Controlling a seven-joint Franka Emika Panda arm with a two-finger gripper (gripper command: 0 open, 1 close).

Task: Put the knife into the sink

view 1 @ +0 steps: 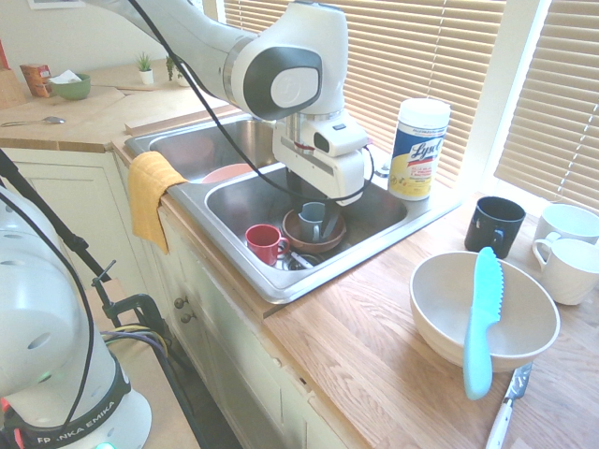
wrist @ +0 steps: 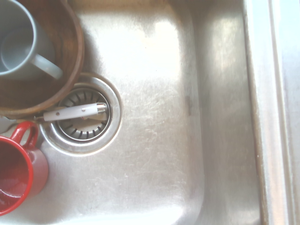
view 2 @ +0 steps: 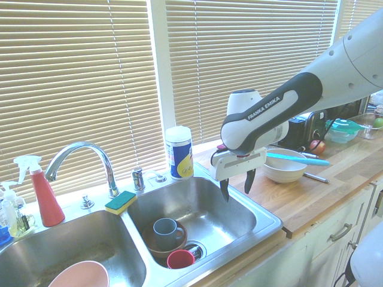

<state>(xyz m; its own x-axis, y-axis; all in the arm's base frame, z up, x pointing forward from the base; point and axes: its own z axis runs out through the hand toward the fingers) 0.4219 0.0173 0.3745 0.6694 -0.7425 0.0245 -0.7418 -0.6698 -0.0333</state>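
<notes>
The light turquoise knife (view 1: 483, 318) (view 2: 296, 159) lies across the rim of a white bowl (view 1: 432, 285) (view 2: 281, 174) on the wooden counter, to the side of the sink (view 1: 245, 268) (view 2: 210, 210) (wrist: 154, 140). My gripper (view 1: 323, 217) (view 2: 237, 190) hangs over the basin nearest the counter. It is open and points down with nothing between its fingers. It is well away from the knife. The wrist view shows the basin floor and the drain, with the grey mug in the brown bowl, the red cup and the white-handled utensil.
A grey mug (view 1: 312, 220) (view 2: 166, 228) in a brown bowl, a red cup (view 1: 265, 243) (wrist: 14, 178) and a white-handled utensil (wrist: 75, 111) lie in the basin. A wipes canister (view 1: 418, 150), a black mug (view 1: 494, 224) and two white mugs (view 1: 566, 224) stand on the counter.
</notes>
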